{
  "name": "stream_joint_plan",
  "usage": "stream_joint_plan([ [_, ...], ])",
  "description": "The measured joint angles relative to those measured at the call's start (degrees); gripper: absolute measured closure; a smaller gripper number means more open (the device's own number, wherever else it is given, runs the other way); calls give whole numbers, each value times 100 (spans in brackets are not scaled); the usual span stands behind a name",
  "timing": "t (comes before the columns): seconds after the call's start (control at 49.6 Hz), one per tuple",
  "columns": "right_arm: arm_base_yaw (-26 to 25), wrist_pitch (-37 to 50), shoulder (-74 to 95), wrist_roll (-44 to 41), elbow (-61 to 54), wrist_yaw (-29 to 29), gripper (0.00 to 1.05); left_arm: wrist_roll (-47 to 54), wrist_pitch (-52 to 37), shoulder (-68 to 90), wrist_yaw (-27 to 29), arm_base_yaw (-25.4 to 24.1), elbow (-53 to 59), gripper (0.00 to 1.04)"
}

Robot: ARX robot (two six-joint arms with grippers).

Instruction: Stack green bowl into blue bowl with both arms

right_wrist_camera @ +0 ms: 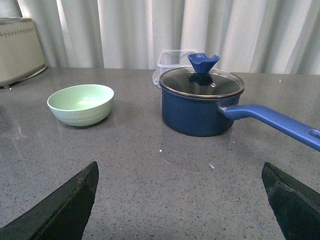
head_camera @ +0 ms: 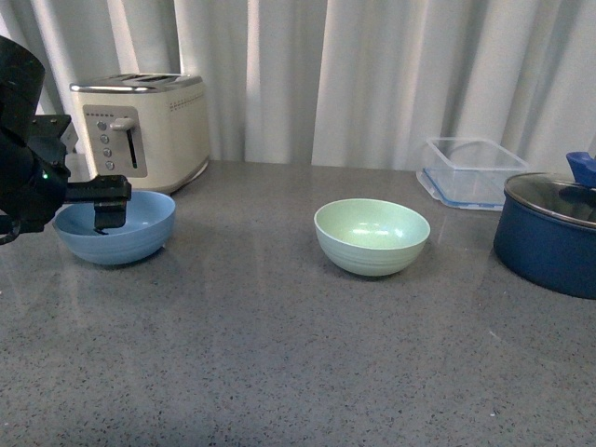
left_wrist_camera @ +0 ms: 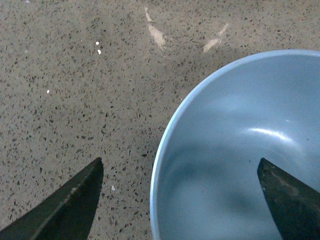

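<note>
Near the middle of the grey speckled surface (head_camera: 279,363), the green bowl (head_camera: 372,236) stands upright and alone, its inside showing only a soft sheen. Open surface lies all round its rim, widest toward the robot and across to the blue bowl (head_camera: 140,240), which stands well apart at the left, just in front of a cream toaster (head_camera: 140,130).

At that bowl's near-left rim the left claw (head_camera: 110,220) hangs with its jaws spread. The left wrist view shows one finger (left_wrist_camera: 75,205) outside over the bare surface and the other (left_wrist_camera: 290,200) inside the bowl, so the rim runs between them; whether either finger touches the wall cannot be told. The bowl holds nothing else.

To the right, a navy pot (head_camera: 545,244) sits under a glass lid with a blue knob, its long handle pointing away from the green bowl; its contents cannot be made out. A clear plastic tub (head_camera: 470,172) stands behind it by the white curtain (head_camera: 372,74).

The right claw (right_wrist_camera: 180,170) hovers wide open above bare surface, facing both pot and green bowl.
</note>
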State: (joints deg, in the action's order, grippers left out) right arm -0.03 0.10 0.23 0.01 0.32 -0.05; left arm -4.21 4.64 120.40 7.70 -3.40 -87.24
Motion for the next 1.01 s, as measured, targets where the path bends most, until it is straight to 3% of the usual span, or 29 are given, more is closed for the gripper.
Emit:
stream_joint_plan([
  [0.363,0,0,0,0,0,-2,10,553,-181,-140,420,92,245,85],
  [0.464,0,0,0,0,0,0,10,450,-181,-188,363,70,297,99],
  [1.008,0,0,0,0,0,-2,10,-118,70,-498,144,271,367,101],
])
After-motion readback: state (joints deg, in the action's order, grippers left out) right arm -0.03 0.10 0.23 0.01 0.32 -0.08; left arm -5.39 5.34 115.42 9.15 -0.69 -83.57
